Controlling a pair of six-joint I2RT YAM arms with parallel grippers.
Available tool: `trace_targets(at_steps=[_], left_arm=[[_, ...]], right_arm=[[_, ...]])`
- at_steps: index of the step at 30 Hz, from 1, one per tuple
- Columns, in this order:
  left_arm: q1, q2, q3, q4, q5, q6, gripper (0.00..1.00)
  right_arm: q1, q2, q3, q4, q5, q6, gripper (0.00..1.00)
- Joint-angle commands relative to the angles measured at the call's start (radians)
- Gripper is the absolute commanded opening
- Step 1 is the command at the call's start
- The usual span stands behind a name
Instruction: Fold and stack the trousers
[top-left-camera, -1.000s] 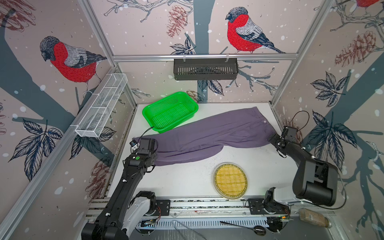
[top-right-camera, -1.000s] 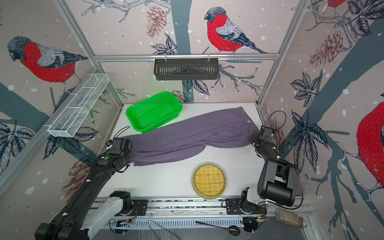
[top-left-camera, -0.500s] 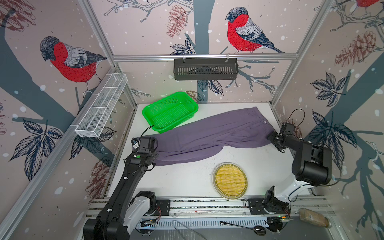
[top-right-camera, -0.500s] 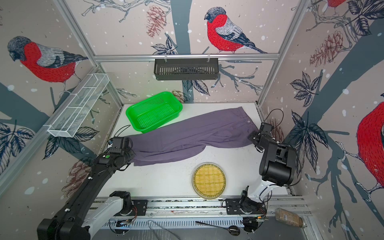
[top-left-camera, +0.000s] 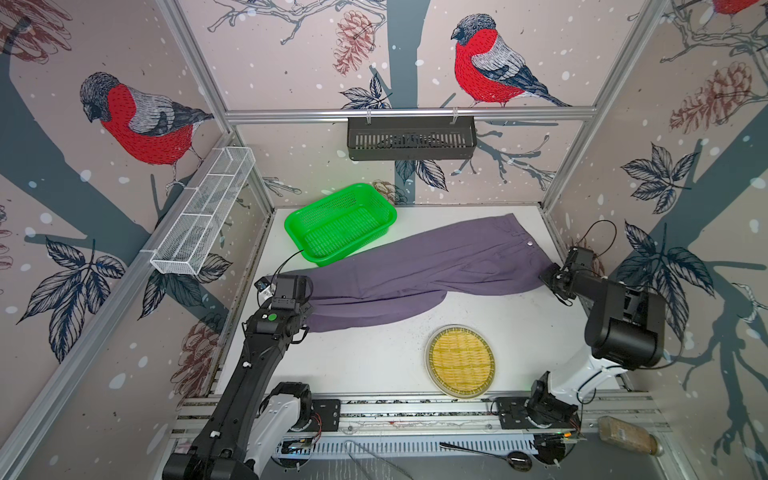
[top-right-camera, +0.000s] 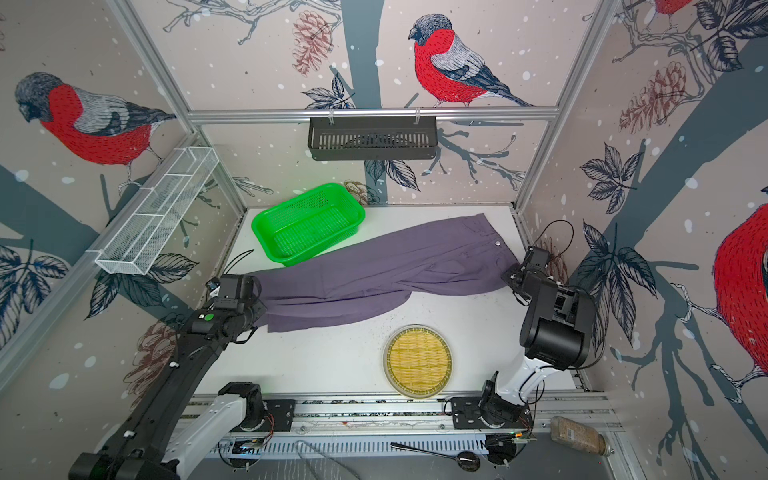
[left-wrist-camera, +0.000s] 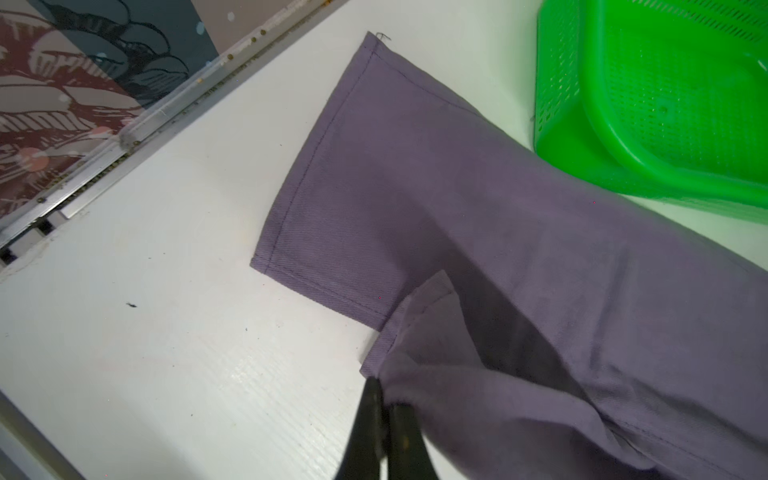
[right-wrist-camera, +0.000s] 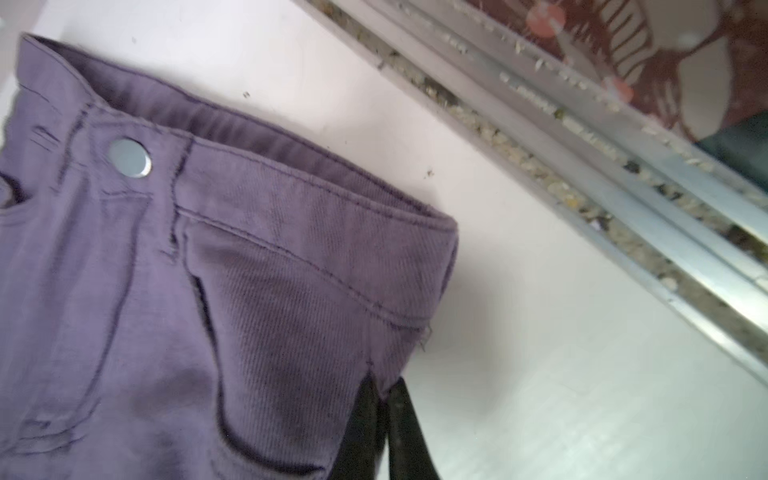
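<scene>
The long purple-grey soft cloth trousers (top-left-camera: 415, 270) lie spread on the white tabletop (top-left-camera: 374, 361). In both top views their long axis runs from the middle left up toward the right edge, with the waistband at the right. The left tool (left-wrist-camera: 384, 397) is clenched on the hem of the lower leg at the left end. The right tool (right-wrist-camera: 384, 388) is clenched on the side edge just under the waistband. Each arm holds its own end, so a lengthwise fold likely carries one long side across that axis to the other.

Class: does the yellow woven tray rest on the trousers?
No, the tray lies on the bare table, apart from the trousers.
</scene>
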Motion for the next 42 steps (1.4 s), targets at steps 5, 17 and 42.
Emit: trace_targets(at_steps=[5,17,42], left_arm=[[0.067,-0.014,0.091,-0.100,-0.118,0.013,0.00],[0.145,-0.043,0.166,-0.126,-0.104,0.027,0.00],[0.145,0.131,0.318,0.110,-0.050,0.217,0.00]], right_arm=[[-0.016,-0.129,0.063,-0.046,0.113,0.005,0.05],[-0.067,-0.156,0.077,-0.052,0.093,0.006,0.06],[-0.003,-0.050,0.257,-0.063,0.047,0.070,0.08]])
